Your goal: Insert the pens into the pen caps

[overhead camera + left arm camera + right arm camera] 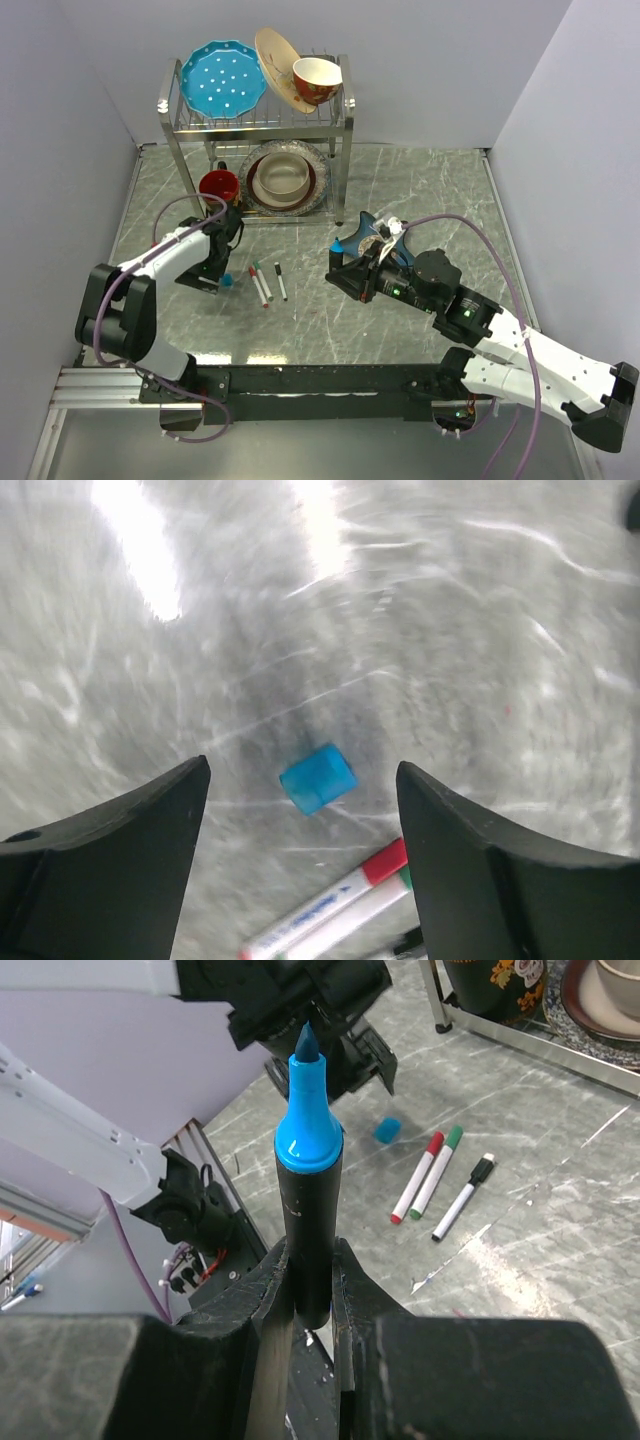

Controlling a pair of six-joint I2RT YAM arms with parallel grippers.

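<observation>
**Blue cap framed by the left tool; marker clamped in the right tool**

The left tool (pixel 302 768) hung low over the bench (pixel 420 200) with its fingers (pixel 120 850) spread wide and nothing between them in contact. The blue cap (pixel 318 778) lay on its side on the bench in that gap, with bare surface on either side of it, and nearer the right-hand finger in the wrist view. Just beyond the cap lay three white pens: the red pen (pixel 258 286) and the green pen (pixel 266 279) side by side and touching or nearly so, and the black pen (pixel 280 282) a little apart. The red pen's coloured end lay close to one finger's inner edge.

The right tool (pixel 310 1282) was clamped on the barrel of the dark marker (pixel 306 1210), its uncapped blue tip pointing up. It stood well apart from the pens, with a stretch of bench between them.

Behind, the dish rack (pixel 345 150) and a red mug (pixel 220 185) bounded the far side; the left wall ran close to the left arm.
</observation>
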